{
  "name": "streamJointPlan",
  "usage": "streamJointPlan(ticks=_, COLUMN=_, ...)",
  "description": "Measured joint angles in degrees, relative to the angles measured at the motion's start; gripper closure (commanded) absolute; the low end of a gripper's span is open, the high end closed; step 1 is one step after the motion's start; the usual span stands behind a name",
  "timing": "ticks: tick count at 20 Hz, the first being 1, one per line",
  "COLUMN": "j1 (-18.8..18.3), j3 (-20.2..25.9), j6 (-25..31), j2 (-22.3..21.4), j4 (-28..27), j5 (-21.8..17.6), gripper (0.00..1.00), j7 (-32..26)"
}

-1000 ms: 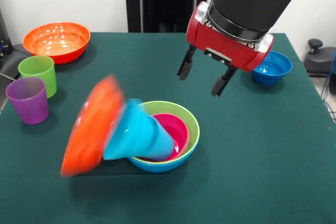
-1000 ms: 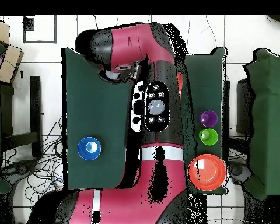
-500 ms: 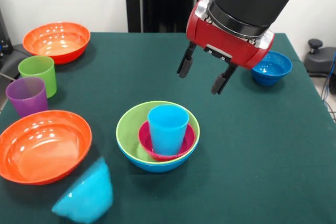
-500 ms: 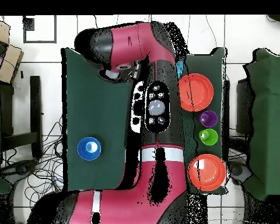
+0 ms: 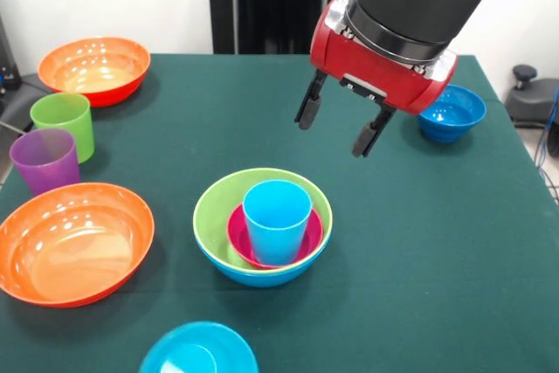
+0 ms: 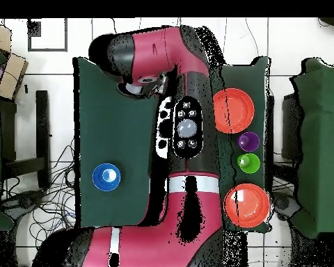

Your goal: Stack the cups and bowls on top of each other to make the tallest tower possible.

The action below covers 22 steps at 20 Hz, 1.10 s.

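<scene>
My gripper hangs open and empty above the table, up and to the right of the tower. The tower is a lime green bowl nested in a large blue bowl. Inside sits a small magenta bowl with a light blue cup upright in it. A large orange bowl rests on the table left of the tower. A small cyan bowl lies at the front edge, partly cut off. The green cup and purple cup stand at the left. In the overhead view the arm hides the tower.
A second orange bowl sits at the far left corner. A small dark blue bowl sits at the right, just behind the gripper's wrist. The overhead view shows both orange bowls and the two cups along one table edge.
The orange bowl and cyan bowl slid off the tower. The orange one landed upright at the left, and the cyan one rolled to the front edge. The light blue cup settled upright. My gripper barely moved.
</scene>
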Motion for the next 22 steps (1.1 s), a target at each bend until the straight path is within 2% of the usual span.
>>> streamJointPlan(ticks=17, j1=-0.44, j3=0.07, j6=-0.13, j2=0.29, j4=-0.05, j5=0.02, gripper=0.00, j7=0.00)
streamJointPlan(ticks=22, j1=-2.82, j3=1.29, j6=-2.34, j2=2.92, j4=-2.70, j5=0.01, gripper=0.00, j7=-0.06)
